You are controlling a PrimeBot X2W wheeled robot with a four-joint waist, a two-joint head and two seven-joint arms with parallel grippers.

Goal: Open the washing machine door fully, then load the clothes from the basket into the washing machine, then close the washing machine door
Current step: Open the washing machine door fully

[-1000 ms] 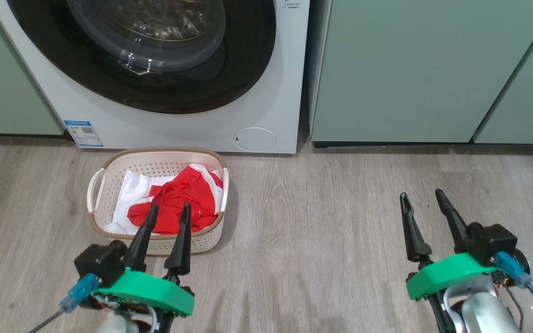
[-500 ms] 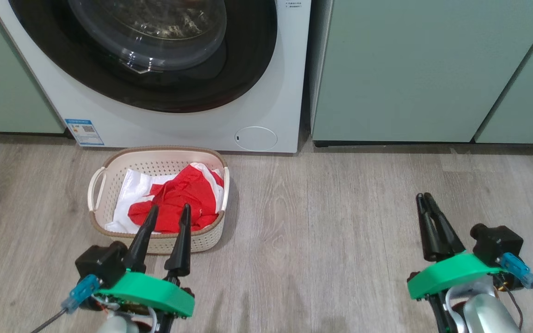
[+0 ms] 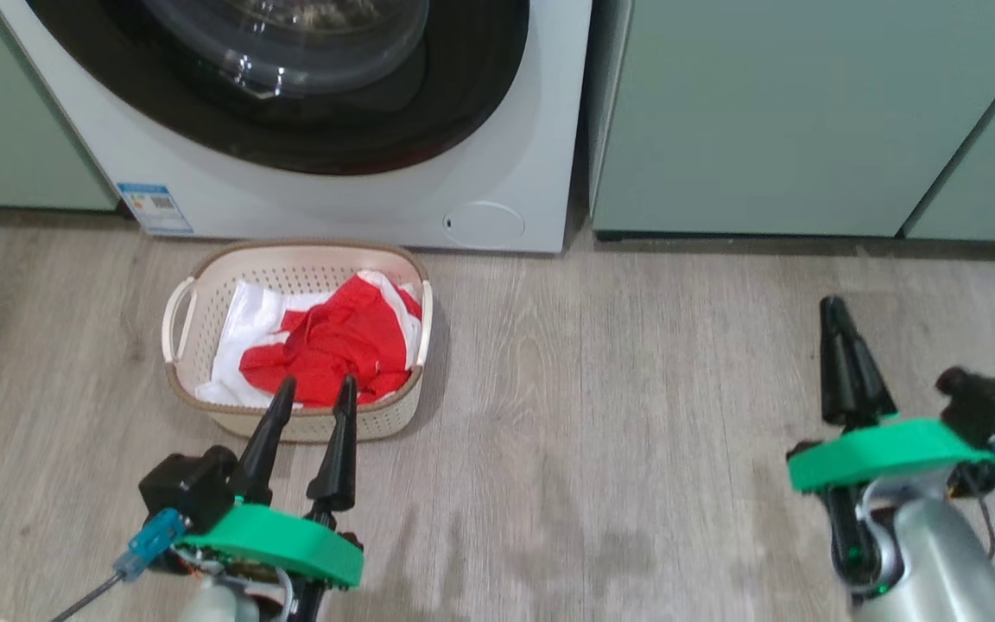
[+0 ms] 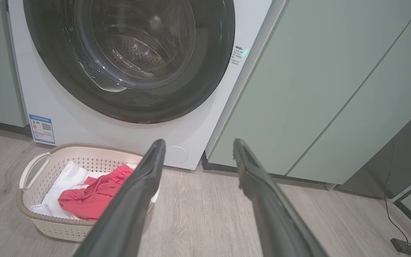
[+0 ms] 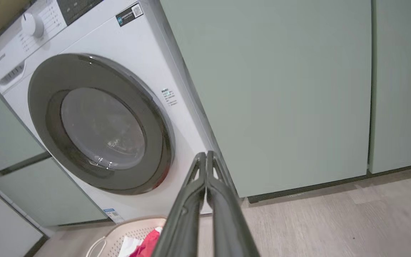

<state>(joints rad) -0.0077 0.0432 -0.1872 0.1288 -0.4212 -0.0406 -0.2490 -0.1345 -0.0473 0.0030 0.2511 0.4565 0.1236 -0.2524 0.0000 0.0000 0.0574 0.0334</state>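
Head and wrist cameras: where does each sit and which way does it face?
Head view: on the head, looking forward and down at the basket and washing machine; left gripper open, right gripper shut.
Left wrist view: on that wrist, looking along spread fingers at the door.
Right wrist view: on that wrist, looking along closed fingers at the washing machine and cabinet.
All three share the basket.

Pale green cabinets (image 3: 765,112) with flat fronts stood on a dark plinth (image 3: 722,235) above a grey wood-grain floor (image 3: 601,415), where, in the left wrist view, a thin black cable (image 4: 386,192) trailed down to a small dark box (image 4: 401,246).
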